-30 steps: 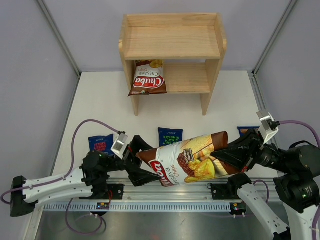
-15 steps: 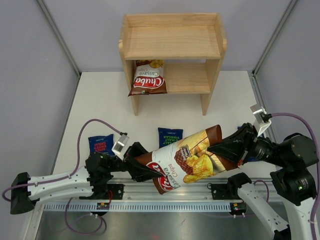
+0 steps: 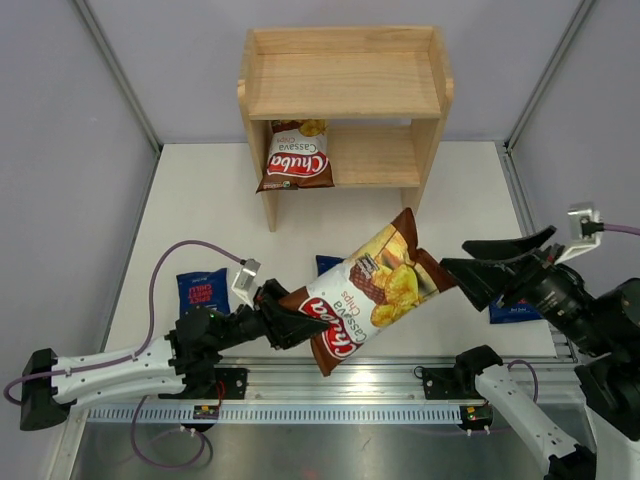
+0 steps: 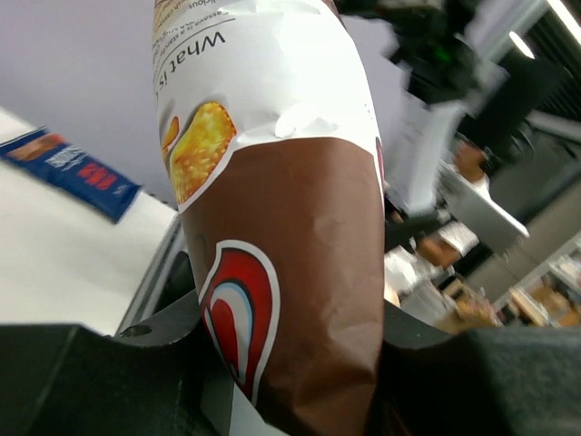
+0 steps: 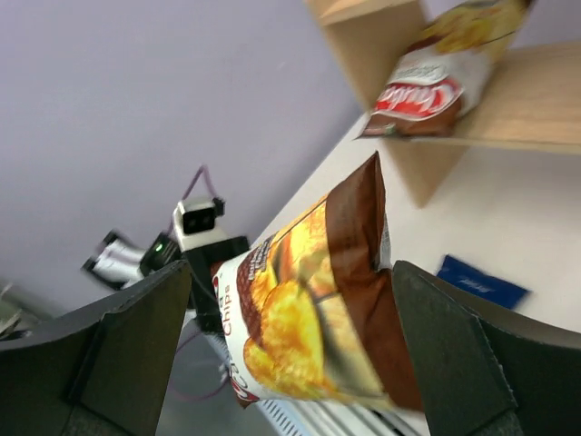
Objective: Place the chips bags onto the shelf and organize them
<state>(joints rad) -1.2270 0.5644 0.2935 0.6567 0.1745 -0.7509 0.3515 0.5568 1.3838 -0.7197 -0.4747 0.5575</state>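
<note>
A brown-and-white Chuba chips bag hangs tilted above the table's front, its top end pointing toward the shelf. My left gripper is shut on its lower end; the left wrist view shows the bag pinched between the jaws. My right gripper stands open just right of the bag's upper end; its wide fingers frame the bag without gripping. A second Chuba bag leans on the left of the shelf's lower tier. Three blue bags lie on the table: left, middle and right, the last two partly hidden.
The shelf's top tier holds nothing. Its two side panels stand on the white table. Grey walls close in on both sides. A metal rail with the arm bases runs along the near edge.
My left gripper closed on the bag's lower end. My right gripper opened, let go of the upper end and drew back right. The bag swung up toward the shelf.
</note>
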